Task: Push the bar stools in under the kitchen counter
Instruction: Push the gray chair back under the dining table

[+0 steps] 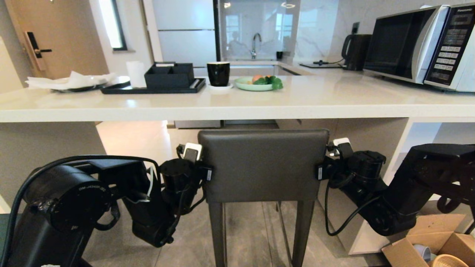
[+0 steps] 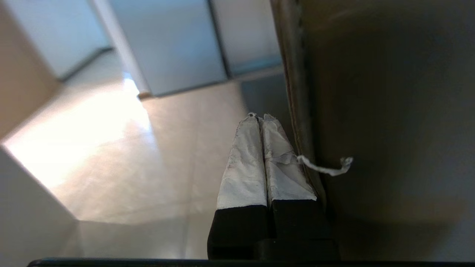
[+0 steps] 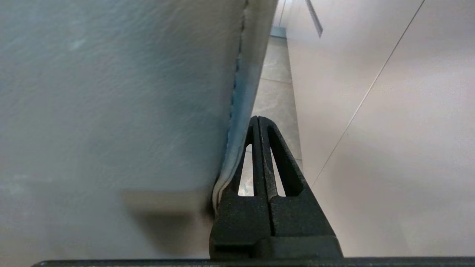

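The grey bar stool [image 1: 263, 165] stands in the middle, its boxy back facing the robot and its top edge just below the front edge of the kitchen counter [image 1: 237, 105], with the two grippers set against its opposite side edges. The left gripper [image 2: 259, 118] lies along the left edge of the backrest, and the right gripper [image 3: 258, 119] lies along the right edge, so the back sits between them rather than inside either one. On the counter, beyond the stool, stand a black tray [image 1: 154, 88] with a black organiser, a black mug [image 1: 218, 73], a green plate of fruit [image 1: 256, 83] and, at far right, a microwave [image 1: 419, 46]. A cardboard box [image 1: 430, 244] sits on the floor at near right, beside the counter's white side panel. Nothing stands between the stool's back and the counter. Both grippers have their fingers pressed together and hold nothing; each touches the stool's leather with the outer side of one finger.
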### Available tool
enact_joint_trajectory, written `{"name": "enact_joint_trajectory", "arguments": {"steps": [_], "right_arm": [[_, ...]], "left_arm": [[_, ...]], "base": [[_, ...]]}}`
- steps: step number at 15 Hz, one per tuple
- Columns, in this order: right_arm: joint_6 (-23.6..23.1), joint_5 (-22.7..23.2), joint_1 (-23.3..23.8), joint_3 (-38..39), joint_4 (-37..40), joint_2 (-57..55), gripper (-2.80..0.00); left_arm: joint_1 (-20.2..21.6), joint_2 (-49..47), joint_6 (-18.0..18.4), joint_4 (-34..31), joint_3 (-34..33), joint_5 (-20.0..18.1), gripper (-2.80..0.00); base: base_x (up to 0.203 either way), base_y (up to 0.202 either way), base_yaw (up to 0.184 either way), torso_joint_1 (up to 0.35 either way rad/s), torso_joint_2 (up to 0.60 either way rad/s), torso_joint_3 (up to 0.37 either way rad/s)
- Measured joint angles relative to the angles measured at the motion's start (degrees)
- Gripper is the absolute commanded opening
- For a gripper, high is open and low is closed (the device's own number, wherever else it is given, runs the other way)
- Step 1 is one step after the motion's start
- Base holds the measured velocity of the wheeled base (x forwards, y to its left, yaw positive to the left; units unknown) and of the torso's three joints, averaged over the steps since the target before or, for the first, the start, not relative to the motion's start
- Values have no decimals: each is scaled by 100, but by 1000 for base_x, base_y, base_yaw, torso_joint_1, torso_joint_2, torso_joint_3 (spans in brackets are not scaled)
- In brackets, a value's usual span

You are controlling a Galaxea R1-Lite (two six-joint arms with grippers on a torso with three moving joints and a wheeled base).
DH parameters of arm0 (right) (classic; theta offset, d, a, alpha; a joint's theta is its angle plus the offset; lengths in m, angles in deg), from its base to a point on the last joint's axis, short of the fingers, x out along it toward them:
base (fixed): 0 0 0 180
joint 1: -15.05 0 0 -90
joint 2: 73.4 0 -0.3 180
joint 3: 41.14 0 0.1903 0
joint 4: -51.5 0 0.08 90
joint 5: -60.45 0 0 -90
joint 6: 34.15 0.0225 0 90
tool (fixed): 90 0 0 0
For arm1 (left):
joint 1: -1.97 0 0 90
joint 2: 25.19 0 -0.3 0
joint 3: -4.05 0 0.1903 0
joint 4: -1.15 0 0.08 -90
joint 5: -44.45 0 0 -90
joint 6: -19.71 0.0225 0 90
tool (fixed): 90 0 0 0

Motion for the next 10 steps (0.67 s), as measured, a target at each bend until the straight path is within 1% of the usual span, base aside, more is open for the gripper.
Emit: {"name": "enact_joint_trajectory", "arguments": {"steps": [2, 3, 5, 6, 8, 10], "right_arm": [[22, 71, 139, 93, 5, 115, -280], [35, 83, 230, 161, -8, 190, -280], [63, 88, 454, 383, -38, 376, -280], [95, 83, 529, 511, -48, 478, -280], [121, 69, 573, 794, -110, 667, -280], [130, 58, 604, 1162, -273, 924, -280]], "left_arm": [[256, 244, -210, -92, -436, -95, -280], [432, 352, -257, -159, -569, -84, -280], [806, 623, -285, -74, -773, -62, -280], [895, 709, -274, -68, -812, -37, -280], [937, 829, -267, -50, -874, -9, -280], [973, 1093, -287, -35, -1124, -20, -280]], "base": [[0, 0, 0, 0, 0, 0], [0, 0, 0, 0, 0, 0], [0, 0, 0, 0, 0, 0], [0, 0, 0, 0, 0, 0], [0, 0, 0, 0, 0, 0], [0, 0, 0, 0, 0, 0]]}}
